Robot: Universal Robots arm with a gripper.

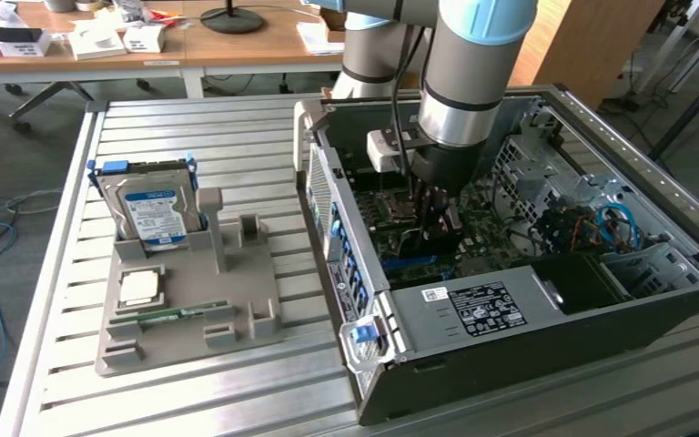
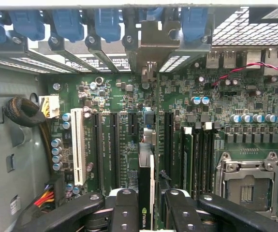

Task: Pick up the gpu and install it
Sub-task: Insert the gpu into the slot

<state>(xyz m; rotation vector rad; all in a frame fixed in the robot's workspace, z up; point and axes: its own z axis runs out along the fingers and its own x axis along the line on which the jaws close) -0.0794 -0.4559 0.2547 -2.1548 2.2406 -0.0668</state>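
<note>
- I am watching the gripper reaching down inside the computer case.
- Its fingers are standing partly closed, clamping the gpu between them.
- The gpu is standing edge-on, upright, over the motherboard slots.

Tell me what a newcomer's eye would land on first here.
First, the big arm reaching down into the open case on the exterior view's right. In the wrist view, the pincer clamps the gpu edge-on above the green motherboard. On the exterior view's left, a blue-labelled drive stands upright in a grey holder.
</note>
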